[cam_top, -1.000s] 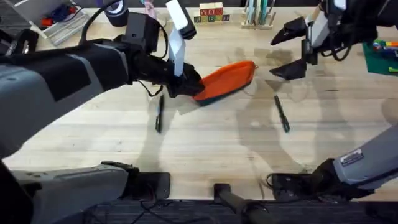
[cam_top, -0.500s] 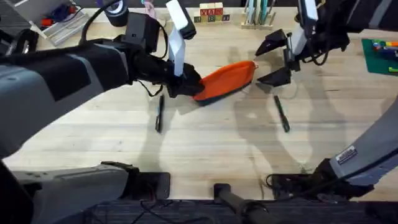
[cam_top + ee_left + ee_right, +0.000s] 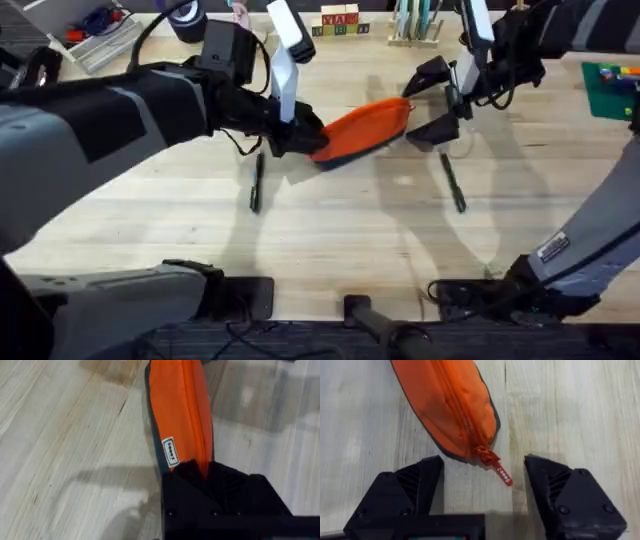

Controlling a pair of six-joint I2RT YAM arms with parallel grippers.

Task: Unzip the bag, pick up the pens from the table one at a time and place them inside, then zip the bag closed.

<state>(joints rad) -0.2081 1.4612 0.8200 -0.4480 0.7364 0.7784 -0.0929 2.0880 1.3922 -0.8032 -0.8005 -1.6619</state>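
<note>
Nearest the arm bases, the 2 pens lie flat on the table (image 3: pixel 330 250), well apart from each other: the left pen (image 3: pixel 256 183) sits just below the left arm's reach, and the right pen (image 3: pixel 453 183) lies just below the right gripper, neither touched by anything.

A bit farther back is the bag (image 3: pixel 365 128), lying zipper up at a slant, orange with the dark base edge showing. Its zipper (image 3: pixel 465 420) runs shut along the top as far as I can see. The left gripper (image 3: pixel 298 135) is clamped on the bag's left end; in the left wrist view the orange fabric (image 3: pixel 180 415) disappears right between the black fingers (image 3: pixel 190 485), so it's pinching that end.

The right gripper (image 3: pixel 432 100) hangs just off the bag's right end with its fingers (image 3: pixel 405 490) spread wide. In the right wrist view the orange pull tab (image 3: pixel 499 471) sits between the 2 fingers, touching neither one.

Farthest back, a wooden rack (image 3: pixel 415 25) and some letter blocks (image 3: pixel 340 22) stand along the table's far edge.
</note>
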